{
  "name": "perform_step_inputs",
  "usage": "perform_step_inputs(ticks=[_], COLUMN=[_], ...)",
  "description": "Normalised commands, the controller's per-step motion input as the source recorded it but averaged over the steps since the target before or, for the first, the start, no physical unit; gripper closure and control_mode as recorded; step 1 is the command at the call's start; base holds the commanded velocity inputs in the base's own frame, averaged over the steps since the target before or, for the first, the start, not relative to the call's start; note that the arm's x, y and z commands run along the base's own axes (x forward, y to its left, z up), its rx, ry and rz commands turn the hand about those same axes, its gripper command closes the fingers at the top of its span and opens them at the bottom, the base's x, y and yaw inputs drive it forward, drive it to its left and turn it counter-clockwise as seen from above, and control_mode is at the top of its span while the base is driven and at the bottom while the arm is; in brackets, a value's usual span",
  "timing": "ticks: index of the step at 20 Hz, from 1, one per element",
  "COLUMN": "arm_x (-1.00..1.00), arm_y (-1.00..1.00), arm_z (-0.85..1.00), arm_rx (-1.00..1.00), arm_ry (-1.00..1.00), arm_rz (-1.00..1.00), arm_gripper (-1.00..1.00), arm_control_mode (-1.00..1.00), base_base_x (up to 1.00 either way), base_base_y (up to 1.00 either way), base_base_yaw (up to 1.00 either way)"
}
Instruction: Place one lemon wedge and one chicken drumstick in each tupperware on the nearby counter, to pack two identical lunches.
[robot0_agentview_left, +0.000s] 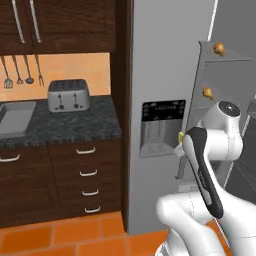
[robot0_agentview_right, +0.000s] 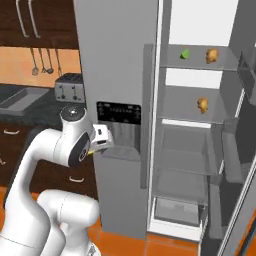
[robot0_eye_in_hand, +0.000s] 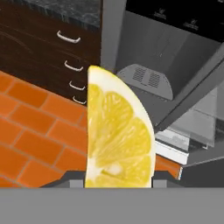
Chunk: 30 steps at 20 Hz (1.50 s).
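Two-finger gripper (robot0_eye_in_hand: 119, 177) pinched one yellow lemon wedge (robot0_eye_in_hand: 117, 135) before the fridge door; inside sat one green wedge (robot0_agentview_right: 185, 54) and two golden-brown drumsticks (robot0_agentview_right: 212, 55), one grey tupperware (robot0_agentview_left: 14, 117) on counter (robot0_agentview_left: 75, 125)

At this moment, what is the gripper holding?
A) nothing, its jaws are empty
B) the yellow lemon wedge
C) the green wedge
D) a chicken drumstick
B: the hand view has the yellow lemon wedge standing between the tips of the gripper, while the green wedge and both drumsticks sit on shelves of the open fridge.
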Motion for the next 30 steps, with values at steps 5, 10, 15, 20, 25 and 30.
perform_step_inputs(ticks=[5, 10, 15, 20, 25, 30], arm_x=[0.0, 0.0, 0.0, 0.0, 0.0, 0.15], arm_y=[0.0, 0.0, 0.0, 0.0, 0.0, 0.0], arm_z=[0.0, 0.0, 0.0, 0.0, 0.0, -0.11], arm_rx=[0.0, 0.0, 0.0, 0.0, 0.0, 0.0], arm_ry=[0.0, 0.0, 0.0, 0.0, 0.0, 0.02], arm_rz=[0.0, 0.0, 0.0, 0.0, 0.0, 0.0], arm_gripper=[1.0, 1.0, 1.0, 1.0, 1.0, 1.0], arm_control_mode=[1.0, 1.0, 1.0, 1.0, 1.0, -1.0], base_base_x=[0.57, 0.77, 0.66, 0.59, 0.77, 0.71], base_base_y=[1.0, 1.0, 1.0, 1.0, 1.0, 0.62], base_base_yaw=[0.0, -0.03, -0.04, -0.05, -0.09, -0.06])
